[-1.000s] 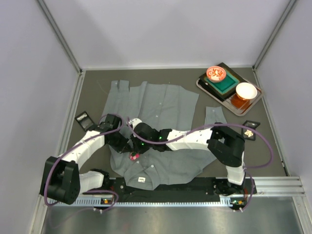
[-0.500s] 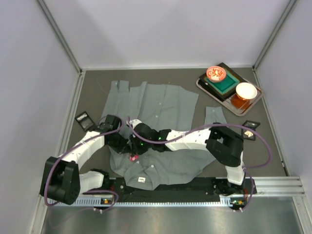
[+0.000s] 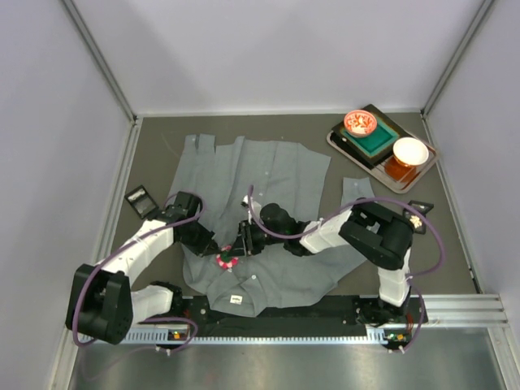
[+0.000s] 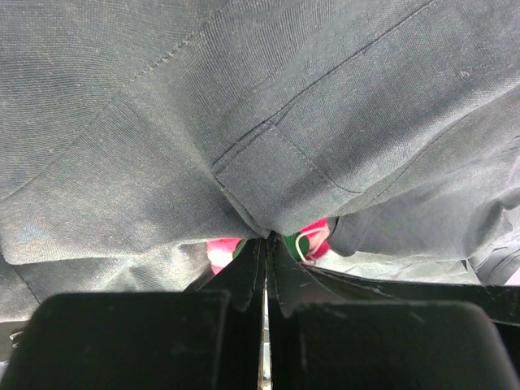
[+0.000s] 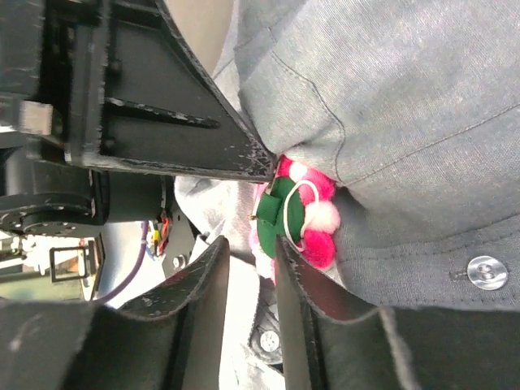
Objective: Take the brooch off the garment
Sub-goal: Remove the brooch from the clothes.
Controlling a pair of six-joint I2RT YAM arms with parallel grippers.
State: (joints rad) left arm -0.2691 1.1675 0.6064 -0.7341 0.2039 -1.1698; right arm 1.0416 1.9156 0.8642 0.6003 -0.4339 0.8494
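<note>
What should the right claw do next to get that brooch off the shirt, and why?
Probably ease the right claw forward and close on the brooch: its jaws stand open just short of it, holding nothing, while the left claw pinches the garment beside it.

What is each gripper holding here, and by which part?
Left gripper pinches a fold of the garment beside the brooch. Right gripper holds nothing; its jaws stand apart just short of the brooch.

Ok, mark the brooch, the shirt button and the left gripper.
brooch (image 5: 299, 216): right wrist view, its middle, where green meets pink.
button (image 5: 487, 272): right wrist view, centre of the pale disc.
left gripper (image 4: 264, 246): left wrist view, between fingertips shut on the garment (image 4: 244, 122).
</note>
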